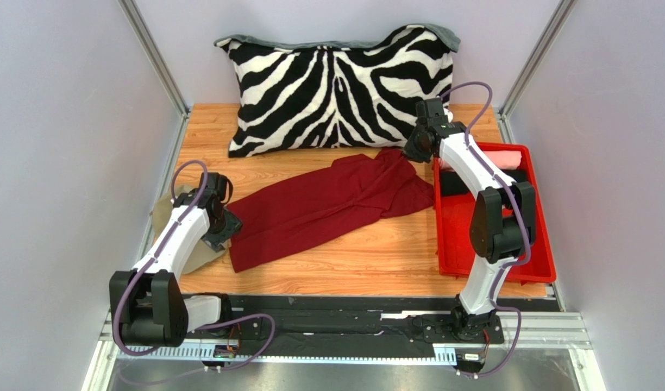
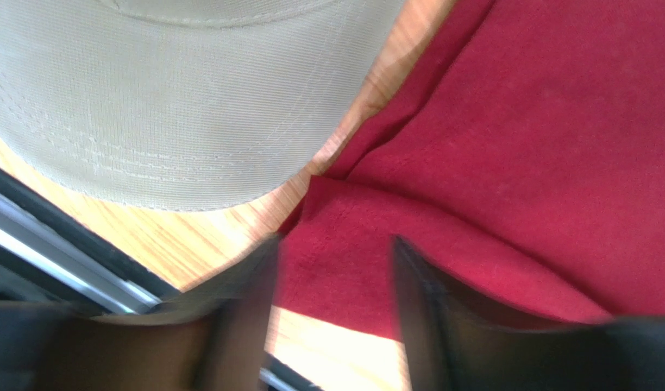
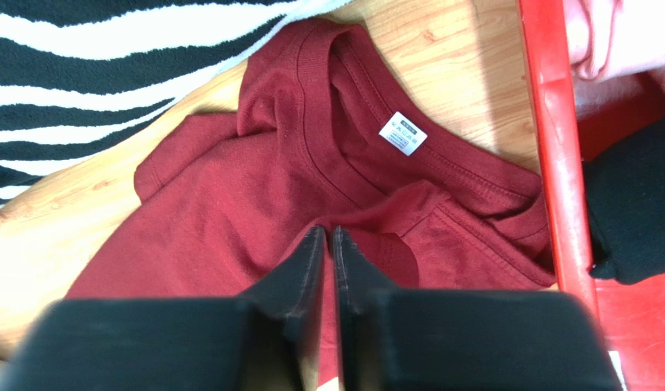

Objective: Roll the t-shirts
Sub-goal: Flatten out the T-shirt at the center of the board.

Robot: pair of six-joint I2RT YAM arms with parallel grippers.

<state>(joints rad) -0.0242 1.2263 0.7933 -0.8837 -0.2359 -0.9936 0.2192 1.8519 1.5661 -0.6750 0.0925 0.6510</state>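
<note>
The maroon t-shirt (image 1: 328, 204) lies folded lengthwise into a long strip across the wooden table, collar toward the right. My left gripper (image 1: 225, 232) hovers low over its lower left corner. In the left wrist view its jaws (image 2: 334, 240) stand open, with the red cloth (image 2: 515, 122) lying between and under them. My right gripper (image 1: 413, 147) is at the collar end. In the right wrist view its jaws (image 3: 328, 230) are almost together, hovering above the shirt (image 3: 230, 204) just below the neckline. A pale pink t-shirt (image 1: 507, 156) and a black t-shirt (image 1: 454, 183) lie in the red tray.
The red tray (image 1: 454, 244) stands at the right, its rim (image 3: 556, 122) close beside the collar. A zebra-striped pillow (image 1: 336, 90) leans along the back. A khaki cap (image 2: 189, 98) lies at the left table edge under my left arm. Metal rails frame the table.
</note>
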